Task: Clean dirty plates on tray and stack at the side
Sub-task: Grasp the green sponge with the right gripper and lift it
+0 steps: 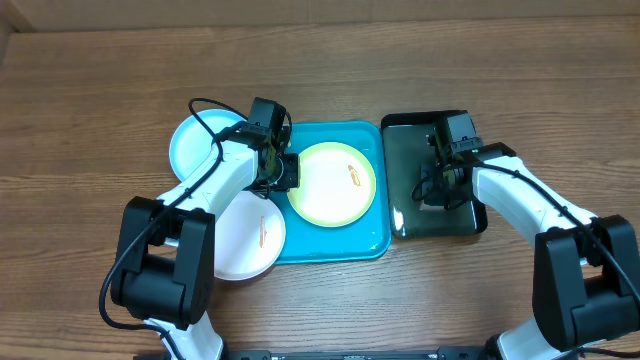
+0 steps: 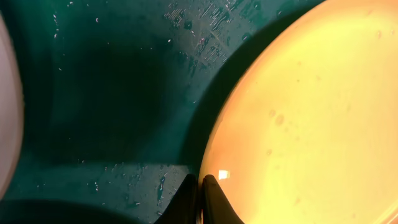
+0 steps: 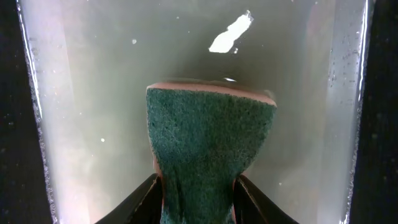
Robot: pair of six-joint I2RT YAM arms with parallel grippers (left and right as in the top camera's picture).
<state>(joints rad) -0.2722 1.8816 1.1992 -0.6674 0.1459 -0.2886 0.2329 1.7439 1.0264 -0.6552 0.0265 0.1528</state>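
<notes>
A yellow-green-rimmed plate (image 1: 333, 183) with a small orange smear lies on the turquoise tray (image 1: 340, 242). My left gripper (image 1: 286, 172) is at this plate's left edge. In the left wrist view its fingertips (image 2: 200, 186) are shut on the rim of the plate (image 2: 298, 112), above the wet tray floor (image 2: 112, 93). A white plate (image 1: 245, 235) with an orange smear overlaps the tray's near left corner. A light blue plate (image 1: 200, 145) lies on the table left of the tray. My right gripper (image 3: 199, 199) squeezes a green sponge (image 3: 208, 137).
A black glossy tray (image 1: 400, 150) stands right of the turquoise one. My right gripper (image 1: 437, 185) hangs over it. Its floor (image 3: 93, 93) holds shallow water, and the sponge is down in it. Bare wooden table surrounds both trays.
</notes>
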